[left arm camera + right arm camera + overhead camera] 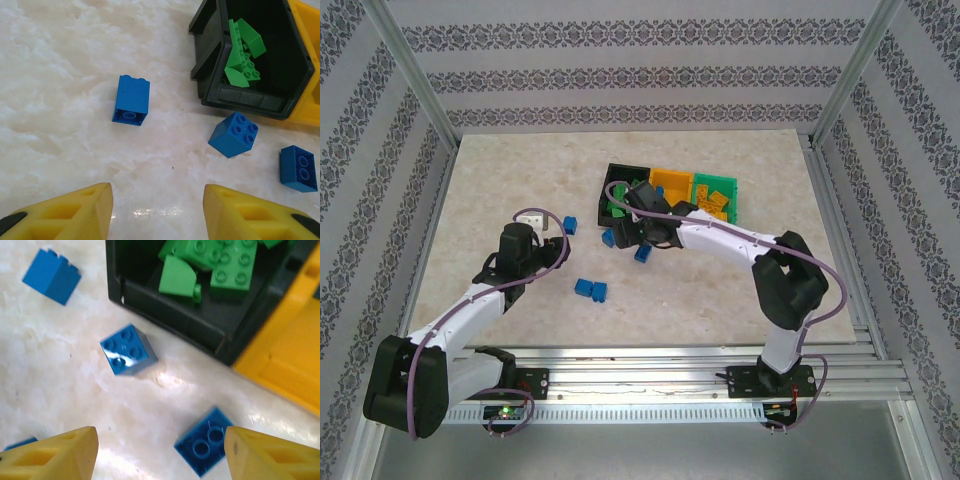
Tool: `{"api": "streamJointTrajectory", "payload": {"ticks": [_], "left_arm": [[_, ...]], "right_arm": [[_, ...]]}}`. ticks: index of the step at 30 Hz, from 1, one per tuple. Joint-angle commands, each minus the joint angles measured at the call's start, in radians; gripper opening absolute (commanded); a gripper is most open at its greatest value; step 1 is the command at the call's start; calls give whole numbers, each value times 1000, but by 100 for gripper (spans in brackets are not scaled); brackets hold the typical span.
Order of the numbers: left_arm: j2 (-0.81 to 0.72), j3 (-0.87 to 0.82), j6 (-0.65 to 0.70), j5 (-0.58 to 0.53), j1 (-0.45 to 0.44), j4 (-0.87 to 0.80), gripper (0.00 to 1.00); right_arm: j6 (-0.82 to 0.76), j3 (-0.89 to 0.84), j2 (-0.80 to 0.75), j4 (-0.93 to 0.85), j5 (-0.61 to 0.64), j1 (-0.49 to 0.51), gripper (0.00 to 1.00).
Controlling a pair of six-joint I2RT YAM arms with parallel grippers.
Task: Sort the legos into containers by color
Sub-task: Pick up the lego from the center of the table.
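Grippers both open, nothing clamped.

In its wrist view the left gripper [156, 197] has jaws spread over bare surface [60, 60]. The tall blue brick [131, 100] is at 11 o'clock, on its side with the hollow end toward the camera, well apart from the jaws. The blue 2x2 [233, 134] is at 1 o'clock, studs up, just off the corner of the black bin [212, 75]. The two-stud blue brick [298, 168] is at 3 o'clock.

On the right gripper [160, 440], the two-stud blue brick lies flat in the gap, just beside the right-hand jaw. Can't call contact, the picture is soft there. From it the blue 2x2 is at 11 o'clock and the tall blue brick farther out at 10 o'clock.

The black bin at 12 to 1 o'clock holds green bricks [215, 260]. The orange-yellow bin [285, 355] joins it at 3 o'clock, its inside cut off. A blue sliver [20, 442] at 9 o'clock is mostly hidden by the other jaw.

Top view: the green bin [736, 200] at the row's 3 o'clock end holds orange-yellow bricks [717, 200]. A blue pair [590, 290] sits on the surface at 6 o'clock of the bins. The right arm covers part of the black bin.
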Motion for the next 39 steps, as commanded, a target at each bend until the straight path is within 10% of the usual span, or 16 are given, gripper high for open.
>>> {"api": "streamJointTrajectory", "payload": {"ticks": [1,19,30,39], "left_arm": [[5,-11,-22,25,16,30,51],[7,-10,-17,28,17,33,51],[4,-10,-15,37,19,33,51],[2,-9,-17,39,18,33,51]], "right_arm": [[25,-50,-3,-32,64,-6,68],[117,4,162,-77,98,7,65],[97,0,158,-55,82,4,29],[25,62,174,-104,105,-3,62]]}}
